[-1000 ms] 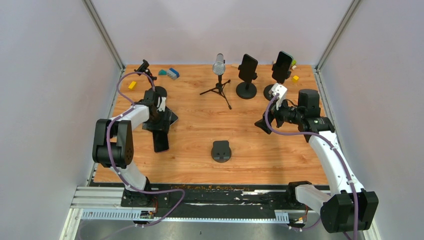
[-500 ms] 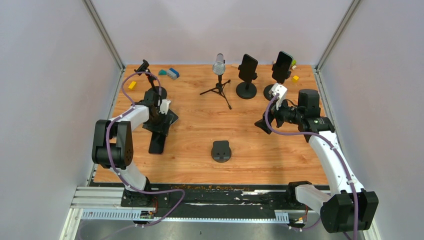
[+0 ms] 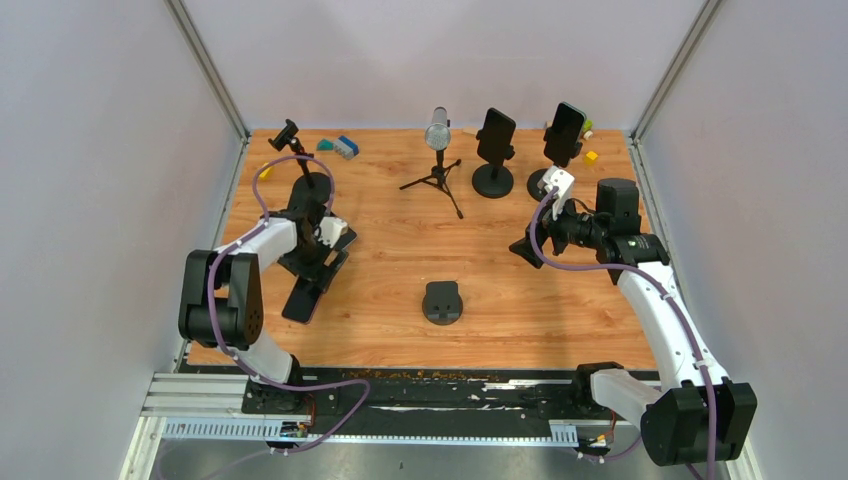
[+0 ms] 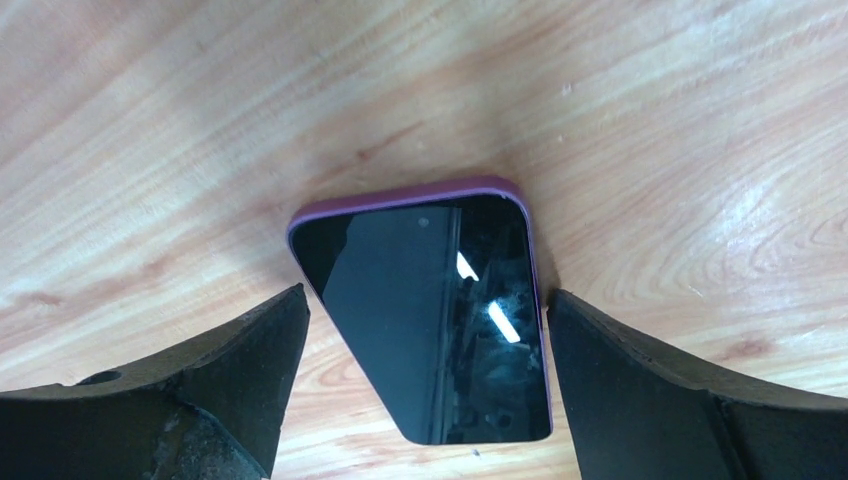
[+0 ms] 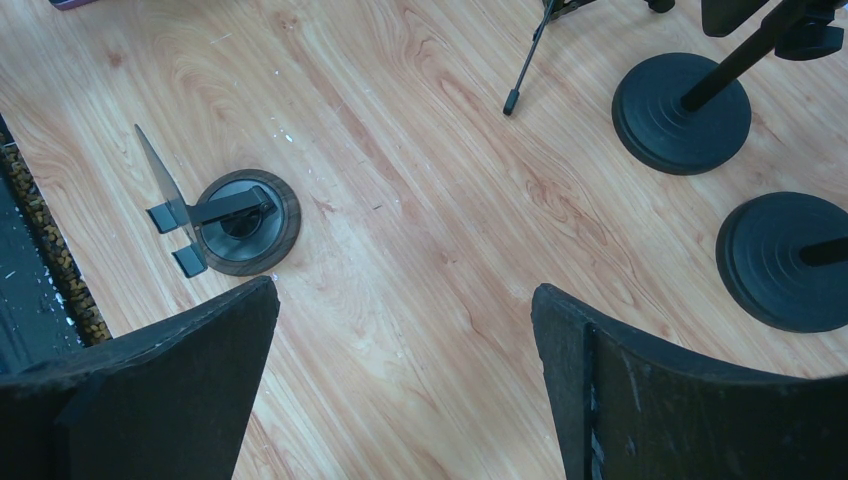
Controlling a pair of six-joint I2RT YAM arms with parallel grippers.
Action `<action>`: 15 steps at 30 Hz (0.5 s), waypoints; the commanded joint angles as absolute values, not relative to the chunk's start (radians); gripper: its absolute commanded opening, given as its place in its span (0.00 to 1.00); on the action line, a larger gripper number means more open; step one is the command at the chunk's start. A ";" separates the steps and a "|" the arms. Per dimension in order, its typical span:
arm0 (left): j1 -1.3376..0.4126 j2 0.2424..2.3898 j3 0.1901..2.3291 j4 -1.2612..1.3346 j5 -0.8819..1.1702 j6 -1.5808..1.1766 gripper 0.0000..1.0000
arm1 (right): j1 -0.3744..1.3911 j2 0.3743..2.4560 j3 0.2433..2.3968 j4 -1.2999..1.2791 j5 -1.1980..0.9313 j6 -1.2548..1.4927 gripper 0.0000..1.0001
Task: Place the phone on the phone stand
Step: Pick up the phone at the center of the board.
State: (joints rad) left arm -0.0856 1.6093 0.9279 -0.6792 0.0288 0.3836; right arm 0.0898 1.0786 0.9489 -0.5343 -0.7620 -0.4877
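A phone [image 4: 430, 320] with a black screen and a purple case lies flat on the wooden table, also seen at the left in the top view [image 3: 303, 298]. My left gripper [image 4: 425, 300] is open just above it, one finger on each side of its near end. The right finger sits close against the phone's edge and the left one stands apart. The small dark phone stand [image 3: 442, 302] sits near the table's middle, empty; it also shows in the right wrist view [image 5: 238, 210]. My right gripper [image 5: 405, 290] hangs open over bare wood at the right [image 3: 527, 245].
A microphone on a tripod [image 3: 438, 135] stands at the back. Two round-based stands [image 3: 495, 140] [image 3: 565, 133] each hold a phone beside it. An empty clamp stand [image 3: 290, 135] rises at the back left. Coloured blocks [image 3: 345, 145] lie along the far edge.
The left gripper has turned and shifted toward the near left. The phone under it has swung with it, its near end moving left. The right arm has not moved.
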 commanded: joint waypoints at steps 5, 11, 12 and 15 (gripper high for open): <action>-0.089 1.558 0.893 -0.727 0.020 0.400 1.00 | 0.089 1.072 0.955 -0.513 -0.793 -0.482 1.00; -0.080 1.547 0.889 -0.745 0.030 0.407 1.00 | 0.089 1.071 0.955 -0.513 -0.796 -0.483 1.00; -0.076 1.554 0.895 -0.757 0.039 0.409 1.00 | 0.089 1.069 0.955 -0.512 -0.796 -0.483 1.00; -0.063 1.567 0.903 -0.773 0.056 0.419 0.99 | 0.089 1.067 0.954 -0.513 -0.796 -0.483 1.00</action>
